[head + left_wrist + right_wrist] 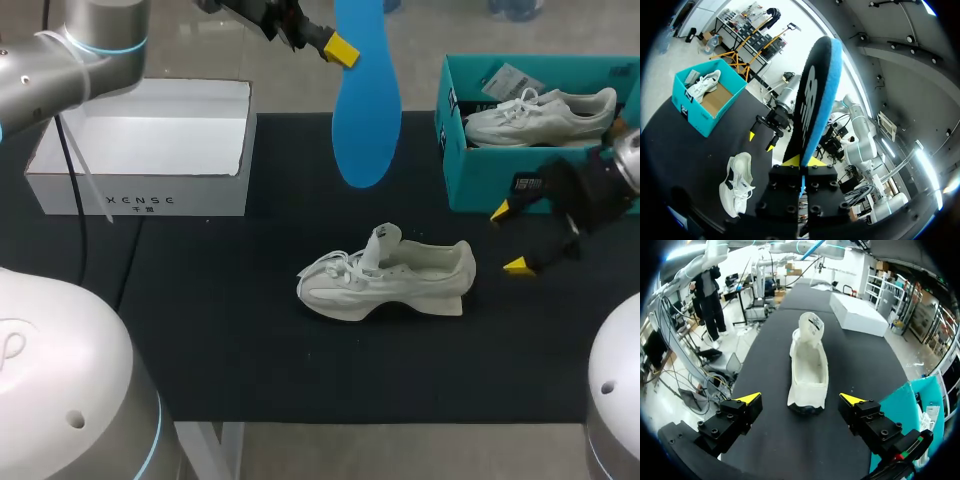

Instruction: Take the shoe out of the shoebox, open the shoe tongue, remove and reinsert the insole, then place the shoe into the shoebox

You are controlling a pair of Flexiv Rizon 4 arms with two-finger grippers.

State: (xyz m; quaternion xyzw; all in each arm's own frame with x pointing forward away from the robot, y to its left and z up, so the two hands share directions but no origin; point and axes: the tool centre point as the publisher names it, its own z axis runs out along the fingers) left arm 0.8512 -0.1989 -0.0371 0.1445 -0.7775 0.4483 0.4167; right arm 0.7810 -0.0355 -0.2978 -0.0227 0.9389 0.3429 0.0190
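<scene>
Where the left gripper (806, 161) closes, its yellow fingertips (815, 161) pinch the blue insole (815, 100) from both sides, and most of its length stands free beyond them. Well beneath lies the white shoe (390, 280), upright on its sole with the tongue raised. The right gripper (801, 405) has its fingers spread and empty, the shoe's heel just ahead and untouched. The teal shoebox (470, 180) sits beside it.

Risk: the pinch is narrow, so the flexible insole may buckle at the shoe's opening. Unsteadied, the shoe could slide.
</scene>
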